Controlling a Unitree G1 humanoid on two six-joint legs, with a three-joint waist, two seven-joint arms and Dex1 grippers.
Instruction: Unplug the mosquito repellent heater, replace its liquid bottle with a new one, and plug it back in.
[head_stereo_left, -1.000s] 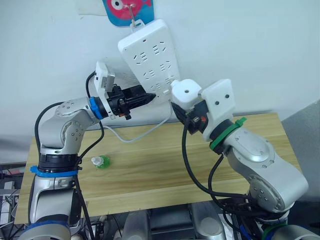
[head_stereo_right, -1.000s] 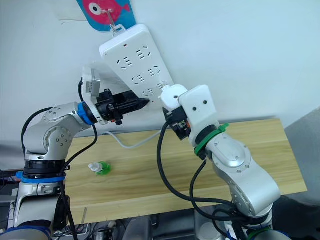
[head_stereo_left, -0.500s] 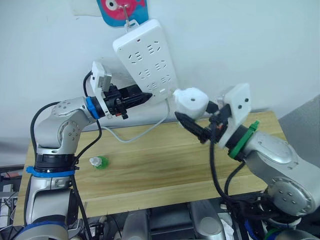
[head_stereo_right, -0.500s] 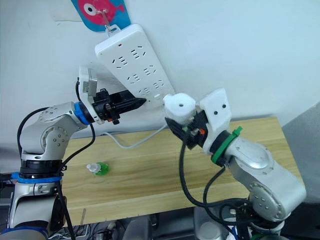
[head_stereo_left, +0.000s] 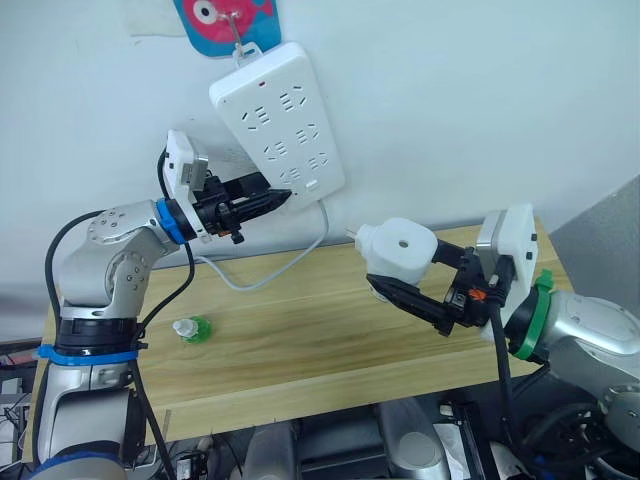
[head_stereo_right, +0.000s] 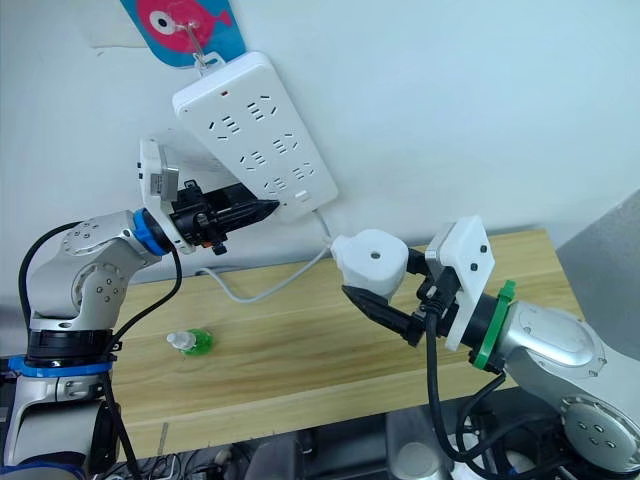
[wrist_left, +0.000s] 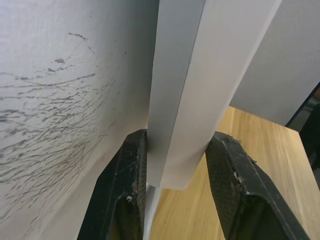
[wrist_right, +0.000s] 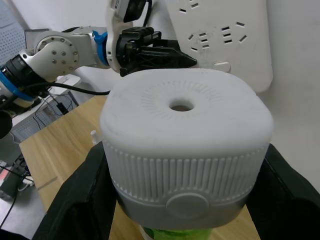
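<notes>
My right gripper (head_stereo_left: 408, 282) is shut on the mosquito repellent heater (head_stereo_left: 400, 249), a rounded white unit with a round vent hole (wrist_right: 181, 106). It hangs above the table, apart from the white power strip (head_stereo_left: 278, 125) on the wall. Its liquid bottle (wrist_right: 175, 233) peeks out green beneath the heater. The new one (head_stereo_left: 190, 327), a small green bottle with a white cap, lies on the table at the left. My left gripper (head_stereo_left: 275, 197) is shut on the strip's lower edge, one finger (wrist_left: 125, 185) on each side.
The wooden table (head_stereo_left: 300, 335) runs along a white wall. The strip's white cable (head_stereo_left: 270, 275) droops onto the table's back. A pink fish hook (head_stereo_left: 215, 15) holds the strip. A grey surface (head_stereo_left: 610, 230) stands at the right.
My right gripper has pulled the heater off the power strip and carried it to the right, over the table. The left gripper stays shut on the strip.
</notes>
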